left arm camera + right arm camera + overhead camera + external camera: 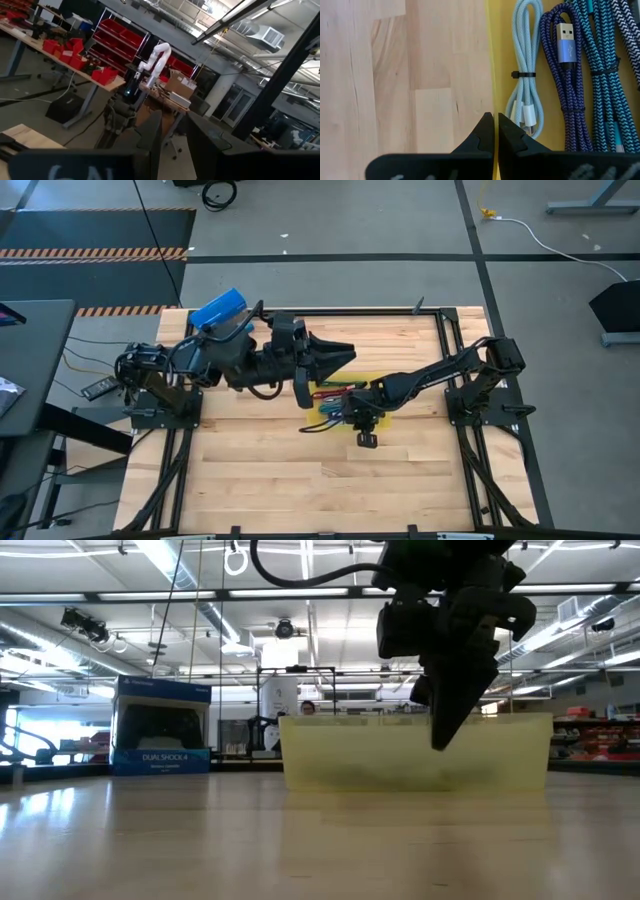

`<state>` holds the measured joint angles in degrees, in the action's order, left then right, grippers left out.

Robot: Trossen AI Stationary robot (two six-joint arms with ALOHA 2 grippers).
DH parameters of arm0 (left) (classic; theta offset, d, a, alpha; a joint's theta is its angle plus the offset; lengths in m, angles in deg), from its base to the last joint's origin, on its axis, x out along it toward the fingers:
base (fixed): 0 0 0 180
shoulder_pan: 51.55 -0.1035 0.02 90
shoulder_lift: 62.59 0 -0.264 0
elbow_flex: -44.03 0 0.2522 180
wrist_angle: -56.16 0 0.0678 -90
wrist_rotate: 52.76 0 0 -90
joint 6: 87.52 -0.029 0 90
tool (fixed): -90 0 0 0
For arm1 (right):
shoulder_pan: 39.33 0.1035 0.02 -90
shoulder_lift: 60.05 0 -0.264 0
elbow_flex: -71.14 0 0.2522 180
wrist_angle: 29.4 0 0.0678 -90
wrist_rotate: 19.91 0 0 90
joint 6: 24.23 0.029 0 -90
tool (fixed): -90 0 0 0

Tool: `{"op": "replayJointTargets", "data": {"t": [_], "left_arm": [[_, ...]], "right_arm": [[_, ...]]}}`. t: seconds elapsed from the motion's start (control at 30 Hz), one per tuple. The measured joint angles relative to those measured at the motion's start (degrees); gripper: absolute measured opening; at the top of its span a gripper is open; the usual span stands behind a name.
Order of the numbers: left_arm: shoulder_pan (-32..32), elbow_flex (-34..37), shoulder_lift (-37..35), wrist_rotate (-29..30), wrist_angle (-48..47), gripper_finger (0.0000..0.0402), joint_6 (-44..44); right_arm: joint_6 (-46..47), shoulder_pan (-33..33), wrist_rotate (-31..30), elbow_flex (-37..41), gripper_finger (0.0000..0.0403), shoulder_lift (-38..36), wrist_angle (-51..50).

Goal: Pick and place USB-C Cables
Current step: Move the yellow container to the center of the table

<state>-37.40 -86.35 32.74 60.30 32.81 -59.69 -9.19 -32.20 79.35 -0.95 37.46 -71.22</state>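
The USB-C cables lie side by side in the shallow yellow tray (547, 75): a pale blue bundle (526, 65), a purple one (565, 95) and teal ones (600, 75). From above, maroon and green ones (333, 394) show too. My right gripper (494, 119) is shut and points down over the tray's near rim (491, 60), just beside the pale blue bundle. In the low view it hangs before the tray wall (350, 755), clear of the tabletop. My left gripper (174, 117) is open, raised above the tray's far side (335, 355) and looking into the room.
A blue box (218, 308) stands at the table's far left corner (160, 725). Dark loops of my right arm's wiring stick out past the tray's left side (315, 425). Bare wood (395, 75) spreads toward the near edge. A black frame (445, 330) borders the table.
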Motion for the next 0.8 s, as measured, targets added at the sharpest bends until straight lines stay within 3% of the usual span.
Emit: {"op": "replayJointTargets", "data": {"t": [0.8], "left_arm": [[0.8, 0.0, 0.2, 0.0, 0.1, 0.0093, 0.0]], "right_arm": [[3.1, -1.3, 1.1, 0.1, 0.0002, 0.0, 1.0]]}}
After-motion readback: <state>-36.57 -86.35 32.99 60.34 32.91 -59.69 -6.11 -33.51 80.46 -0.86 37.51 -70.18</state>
